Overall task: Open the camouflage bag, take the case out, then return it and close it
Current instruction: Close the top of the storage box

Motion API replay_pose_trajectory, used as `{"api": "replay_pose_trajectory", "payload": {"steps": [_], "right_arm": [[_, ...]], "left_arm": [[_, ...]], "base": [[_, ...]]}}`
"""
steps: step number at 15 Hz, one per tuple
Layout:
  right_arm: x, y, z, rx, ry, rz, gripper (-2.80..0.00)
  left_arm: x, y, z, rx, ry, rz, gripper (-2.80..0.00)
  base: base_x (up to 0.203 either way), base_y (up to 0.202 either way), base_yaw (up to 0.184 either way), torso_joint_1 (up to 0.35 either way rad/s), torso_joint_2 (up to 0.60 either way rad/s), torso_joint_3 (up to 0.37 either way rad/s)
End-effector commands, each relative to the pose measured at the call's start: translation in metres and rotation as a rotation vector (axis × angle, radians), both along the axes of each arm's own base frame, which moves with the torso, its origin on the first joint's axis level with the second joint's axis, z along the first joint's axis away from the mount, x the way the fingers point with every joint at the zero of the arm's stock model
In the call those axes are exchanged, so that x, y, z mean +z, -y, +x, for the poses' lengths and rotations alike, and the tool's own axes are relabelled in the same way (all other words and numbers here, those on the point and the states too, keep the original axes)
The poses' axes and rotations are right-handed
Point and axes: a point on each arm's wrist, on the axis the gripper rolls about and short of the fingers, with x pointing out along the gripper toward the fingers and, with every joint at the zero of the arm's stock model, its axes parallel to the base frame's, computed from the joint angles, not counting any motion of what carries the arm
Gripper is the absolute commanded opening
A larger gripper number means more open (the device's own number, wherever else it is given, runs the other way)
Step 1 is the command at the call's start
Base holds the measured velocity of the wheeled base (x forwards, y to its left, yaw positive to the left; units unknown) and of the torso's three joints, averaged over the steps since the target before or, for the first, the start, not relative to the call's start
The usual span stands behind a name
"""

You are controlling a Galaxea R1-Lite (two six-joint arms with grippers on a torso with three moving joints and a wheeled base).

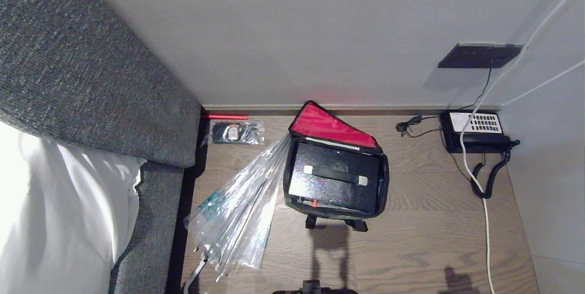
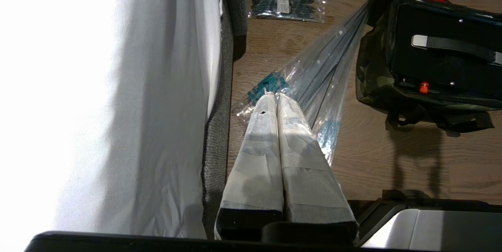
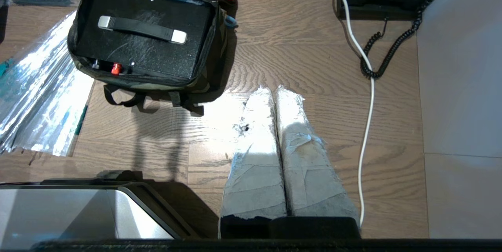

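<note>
The camouflage bag [image 1: 383, 179] stands on the wooden floor near the wall, its lid folded back to show the red lining [image 1: 327, 125]. Inside lies the glossy black case [image 1: 336, 179], handle up, with a small red latch [image 3: 115, 68] at its near edge. In the left wrist view the bag [image 2: 372, 83] and case [image 2: 443, 60] sit off to one side of my left gripper [image 2: 276, 94], which is shut and empty above the clear umbrella. My right gripper [image 3: 274, 88] is shut and empty over bare floor, apart from the bag [image 3: 213, 48]. Neither gripper shows in the head view.
A clear plastic umbrella [image 1: 242, 207] lies left of the bag, its tip touching it. A grey sofa [image 1: 82, 79] with a white cushion fills the left. A black-and-white telephone [image 1: 475, 131] with coiled cord and a white cable [image 1: 486, 221] sits right. A packet of cable ties [image 1: 237, 132] lies by the wall.
</note>
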Motion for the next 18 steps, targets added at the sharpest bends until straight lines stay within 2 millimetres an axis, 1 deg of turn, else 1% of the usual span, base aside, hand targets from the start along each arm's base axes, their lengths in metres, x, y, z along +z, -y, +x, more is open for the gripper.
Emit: {"api": "replay_pose_trajectory", "payload": {"steps": [1, 9, 18], "right_arm": [[-0.0007, 0.0000, -0.0020, 0.001, 0.027, -0.001, -2.80], [-0.0007, 0.0000, -0.0020, 0.000, 0.027, -0.001, -2.80], [-0.0006, 0.0000, -0.0020, 0.000, 0.027, -0.001, -2.80]], "left_arm": [[-0.0001, 0.0000, 0.0000, 0.001, -0.001, -0.006, -2.80], [0.0002, 0.0000, 0.0000, 0.001, 0.002, -0.001, -2.80], [0.0000, 0.0000, 0.0000, 0.003, 0.001, -0.006, -2.80]], "base": [[0.000, 0.000, 0.000, 0.000, 0.00, 0.000], [0.000, 0.000, 0.000, 0.000, 0.00, -0.009], [0.000, 0.000, 0.000, 0.002, 0.00, -0.176]]}}
